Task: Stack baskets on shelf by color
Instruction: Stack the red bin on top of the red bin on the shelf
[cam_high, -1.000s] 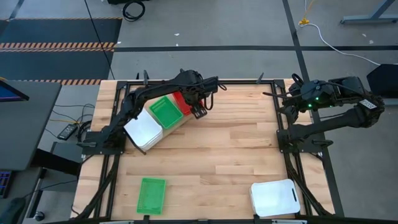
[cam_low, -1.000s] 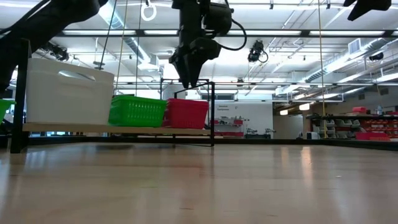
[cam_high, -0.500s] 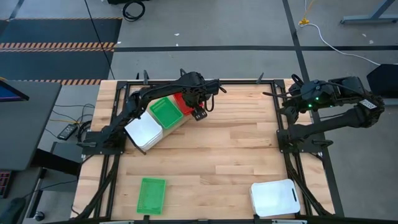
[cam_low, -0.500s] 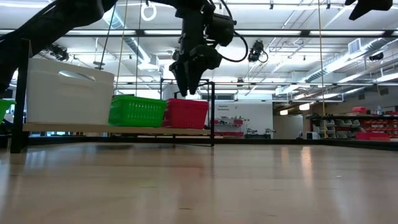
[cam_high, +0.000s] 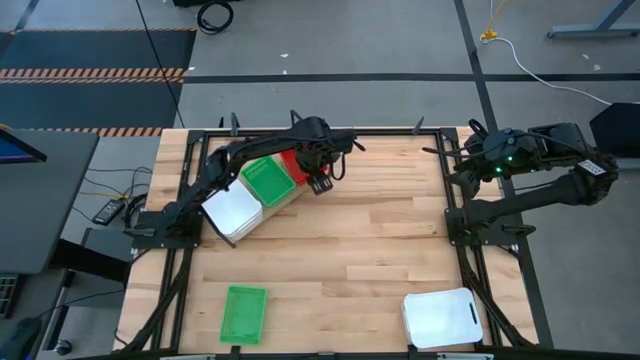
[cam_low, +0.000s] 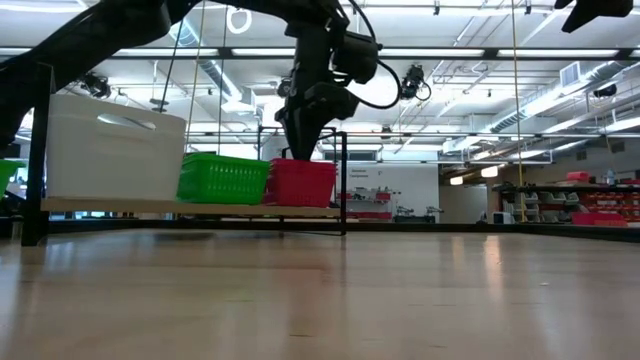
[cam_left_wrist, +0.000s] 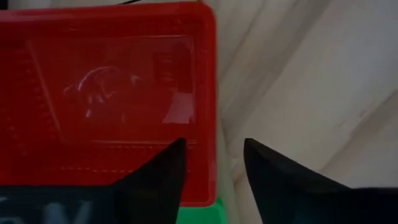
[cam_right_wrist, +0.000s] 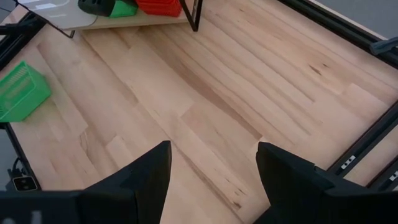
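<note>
While the right claw (cam_high: 470, 150) idles open over the counter's (cam_high: 370, 250) far right edge, the left claw (cam_low: 300, 150) hangs just above the red basket (cam_low: 301, 183) at the shelf's (cam_low: 200, 210) end, fingers (cam_left_wrist: 158, 177) parted and straddling the basket's rim, not clamped on it. On the shelf, in a row: white basket (cam_low: 110, 147), green basket (cam_low: 222, 179), then red, each touching its neighbour. Off the shelf, a loose green basket (cam_high: 244, 314) lies on the counter near the front left, and a loose white basket (cam_high: 442, 317) near the front right, well apart.
</note>
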